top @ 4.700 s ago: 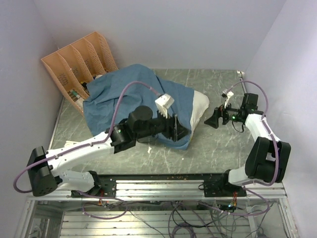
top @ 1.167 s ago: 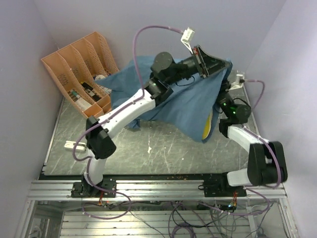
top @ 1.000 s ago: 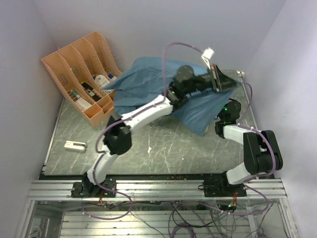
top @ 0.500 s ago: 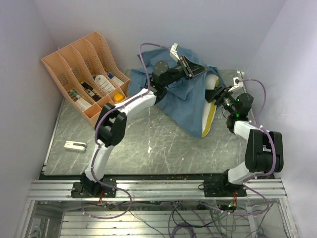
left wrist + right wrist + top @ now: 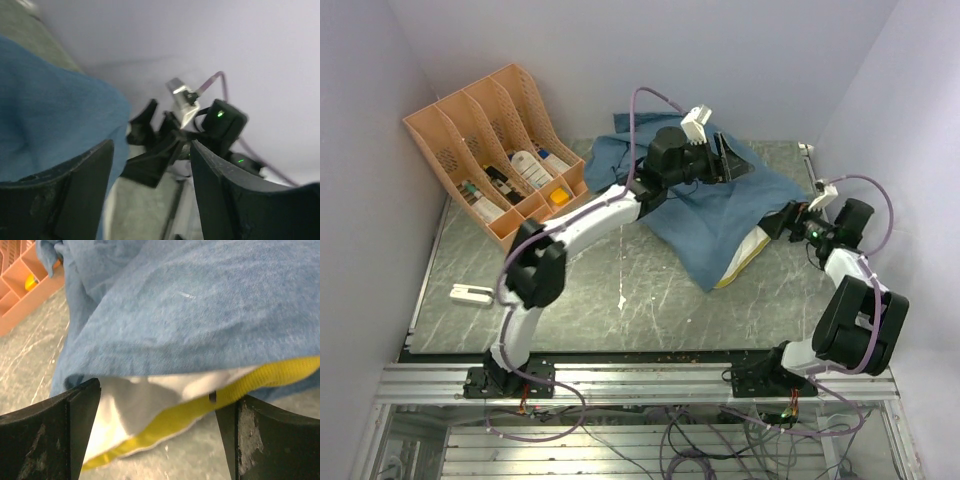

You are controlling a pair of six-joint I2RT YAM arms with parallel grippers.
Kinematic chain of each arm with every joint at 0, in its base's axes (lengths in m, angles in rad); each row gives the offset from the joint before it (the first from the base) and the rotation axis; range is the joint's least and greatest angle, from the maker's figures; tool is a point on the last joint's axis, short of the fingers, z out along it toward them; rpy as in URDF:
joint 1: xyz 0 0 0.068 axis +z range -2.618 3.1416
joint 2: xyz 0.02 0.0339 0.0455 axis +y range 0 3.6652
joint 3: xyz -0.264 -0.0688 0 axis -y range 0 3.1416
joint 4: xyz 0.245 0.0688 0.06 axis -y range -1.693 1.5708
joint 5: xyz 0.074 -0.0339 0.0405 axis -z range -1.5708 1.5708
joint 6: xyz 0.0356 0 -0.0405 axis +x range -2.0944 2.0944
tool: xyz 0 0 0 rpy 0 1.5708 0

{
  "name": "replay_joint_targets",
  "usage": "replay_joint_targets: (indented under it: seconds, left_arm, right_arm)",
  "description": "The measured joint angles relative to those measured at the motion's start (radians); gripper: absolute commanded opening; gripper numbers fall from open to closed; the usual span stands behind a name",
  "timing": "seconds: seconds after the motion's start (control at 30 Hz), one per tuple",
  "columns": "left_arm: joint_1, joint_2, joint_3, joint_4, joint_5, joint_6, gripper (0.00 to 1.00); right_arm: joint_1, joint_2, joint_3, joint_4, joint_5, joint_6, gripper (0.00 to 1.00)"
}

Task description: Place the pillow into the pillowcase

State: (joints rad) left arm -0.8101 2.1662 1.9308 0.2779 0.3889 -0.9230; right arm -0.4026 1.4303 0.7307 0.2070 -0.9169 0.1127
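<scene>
Inside pillowcase (image 5: 705, 215): pillow (image 5: 752, 250), yellow corner protruding; left pincer (image 5: 150, 167), right pincer (image 5: 157, 427) wide, empty.

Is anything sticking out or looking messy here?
Yes. The pillow is not fully covered: its cream corner and yellow edge poke out of the open end of the pillowcase, on the table just in front of the right gripper. The pillowcase also lies wrinkled and bunched rather than smooth.

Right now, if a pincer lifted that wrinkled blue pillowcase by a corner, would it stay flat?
Probably not: the wrinkled blue fabric pillowcase drapes in soft folds, so it would likely sag. The yellow-edged cream pillow poking from it would probably add weight and drag.
</scene>
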Motion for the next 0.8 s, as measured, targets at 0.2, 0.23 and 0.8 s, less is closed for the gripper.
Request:
replay_joint_targets:
  seconds: [0.2,0.23,0.8]
  left_arm:
    - [-0.150,-0.340,-0.254,-0.145,-0.317,0.389,0.78]
    - [-0.196,-0.362,-0.279,-0.146,-0.379,0.449,0.78]
    - [-0.310,0.191,0.016,-0.418,-0.662,0.717,0.76]
  right_arm:
    - [-0.125,-0.008,0.061,-0.264,-0.111,-0.233,0.84]
    - [-0.144,-0.004,0.064,-0.285,-0.122,-0.256,0.84]
    - [-0.166,0.300,0.083,-0.359,-0.228,-0.210,0.86]
